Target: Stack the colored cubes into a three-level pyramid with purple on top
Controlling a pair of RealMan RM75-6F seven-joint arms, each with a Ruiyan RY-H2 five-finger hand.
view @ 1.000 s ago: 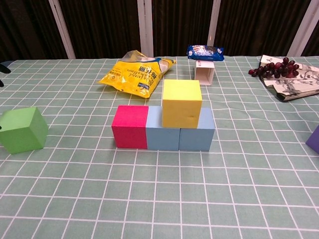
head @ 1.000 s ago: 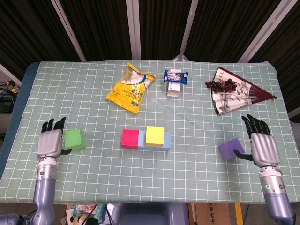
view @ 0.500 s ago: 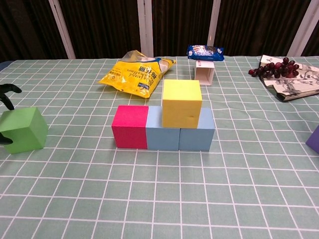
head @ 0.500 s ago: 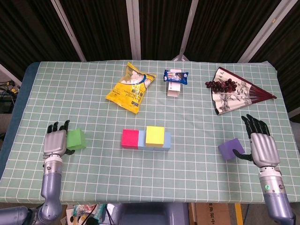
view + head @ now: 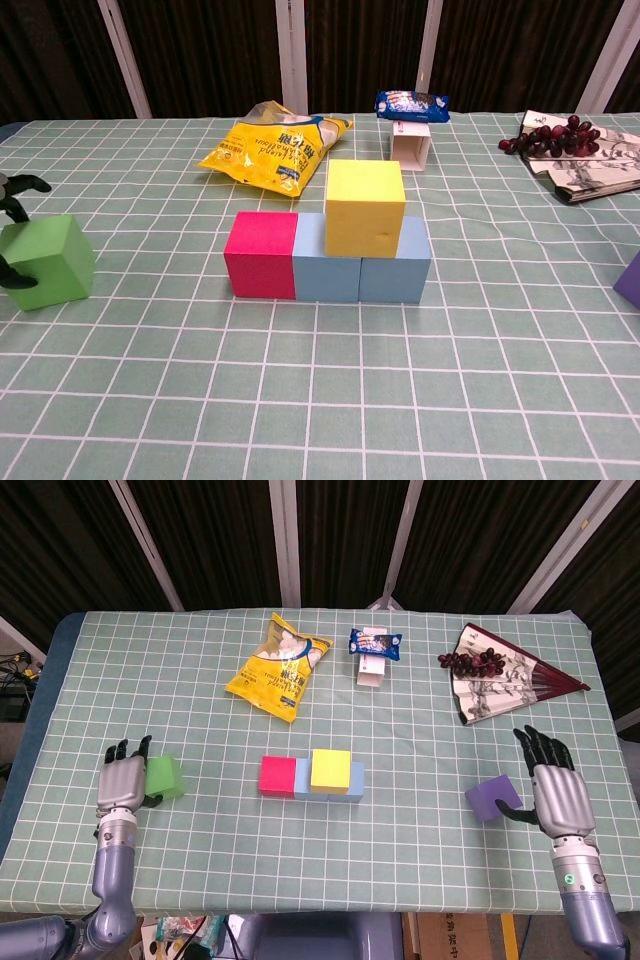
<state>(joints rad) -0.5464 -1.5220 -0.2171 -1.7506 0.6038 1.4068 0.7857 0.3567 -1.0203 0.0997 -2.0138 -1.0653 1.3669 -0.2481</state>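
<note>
On the table a pink cube (image 5: 277, 776) and two light blue cubes (image 5: 328, 271) form a row, with a yellow cube (image 5: 330, 769) sitting on the blue ones. To the left lies a green cube (image 5: 166, 776). My left hand (image 5: 123, 782) is pressed up against its left side, fingers spread upward and thumb (image 5: 14, 279) at the cube's front. On the right lies a purple cube (image 5: 493, 797). My right hand (image 5: 559, 796) stands just right of it, fingers apart, thumb reaching toward the cube. Neither cube is lifted.
At the back of the table are a yellow snack bag (image 5: 279, 667), a small blue-and-white packet on a white box (image 5: 373, 652), and a folding fan with dark grapes (image 5: 494, 677). The table's near edge runs just below both hands.
My left hand has slid right, up against the green cube, and its fingers now show in the chest view. The right hand and the purple cube have not moved.
</note>
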